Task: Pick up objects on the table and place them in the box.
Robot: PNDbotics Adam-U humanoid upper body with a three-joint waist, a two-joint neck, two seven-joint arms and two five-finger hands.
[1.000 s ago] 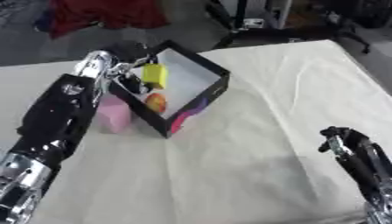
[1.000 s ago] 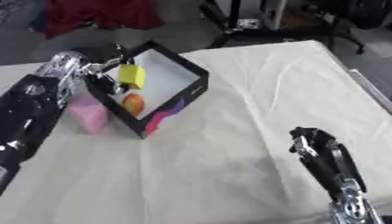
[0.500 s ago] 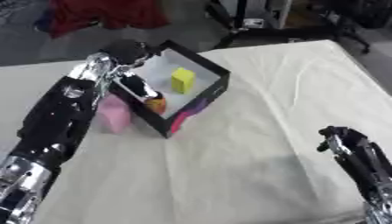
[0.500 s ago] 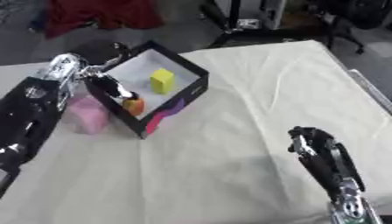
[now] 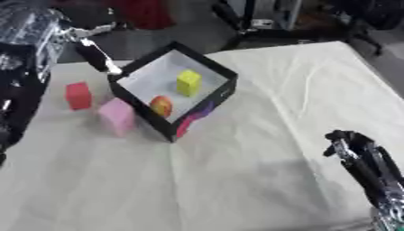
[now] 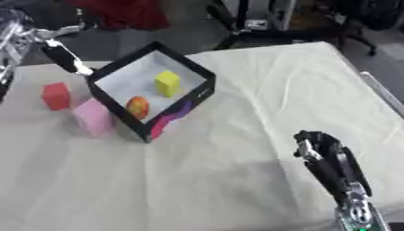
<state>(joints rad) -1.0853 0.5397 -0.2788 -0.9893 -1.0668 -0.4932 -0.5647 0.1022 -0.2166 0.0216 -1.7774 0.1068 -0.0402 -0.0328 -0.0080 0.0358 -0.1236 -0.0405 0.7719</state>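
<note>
A black box with a white floor stands on the table, tilted like a diamond. Inside it lie a yellow block and an orange-red round thing. Left of the box, on the cloth, sit a red block and a pink block. My left hand is raised above the box's far left corner, fingers straight and holding nothing. My right hand rests near the lower right, fingers up and relaxed, far from the box.
A cream cloth covers the table, with wide bare cloth between the box and my right hand. Beyond the far edge are a red thing on the floor and dark chair legs.
The yellow block left my left hand and now lies in the box. The left hand has lifted back to the upper left, uncovering the red block. The view has not shifted.
</note>
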